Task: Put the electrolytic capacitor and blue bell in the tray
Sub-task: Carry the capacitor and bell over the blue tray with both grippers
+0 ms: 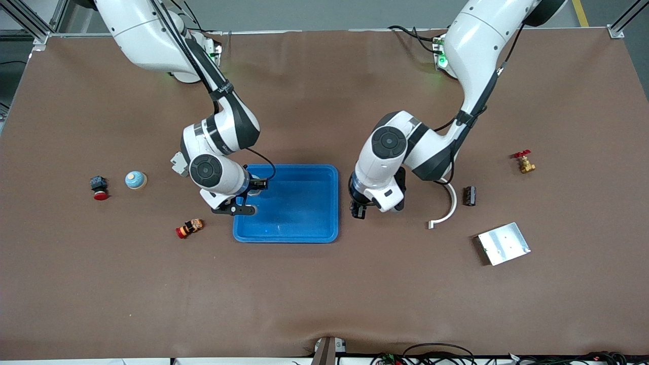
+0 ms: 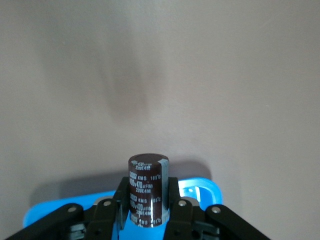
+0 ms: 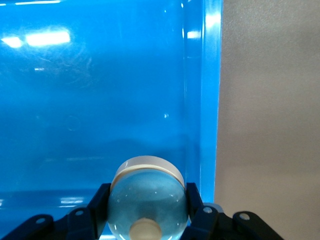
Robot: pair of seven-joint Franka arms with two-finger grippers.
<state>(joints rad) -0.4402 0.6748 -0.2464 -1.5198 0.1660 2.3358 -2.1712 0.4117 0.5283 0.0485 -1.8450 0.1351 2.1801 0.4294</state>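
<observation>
My left gripper (image 2: 148,186) is shut on the electrolytic capacitor (image 2: 148,192), a dark brown cylinder with white print, held upright. A corner of the bright blue tray (image 2: 200,191) lies under it. In the front view the left gripper (image 1: 357,209) hangs by the tray (image 1: 299,213) rim at the left arm's end. My right gripper (image 3: 147,194) is shut on a blue bell (image 3: 147,197), a pale blue dome with a cream button, over the tray floor (image 3: 100,100) close to its rim. In the front view the right gripper (image 1: 249,195) is over the tray's right-arm end.
Another blue bell (image 1: 135,179) and a red-capped button (image 1: 100,188) sit toward the right arm's end, with an orange and red part (image 1: 190,228) nearer the tray. Toward the left arm's end lie a white curved piece (image 1: 447,210), a black block (image 1: 469,195), a silver plate (image 1: 503,243) and a brass valve (image 1: 524,162).
</observation>
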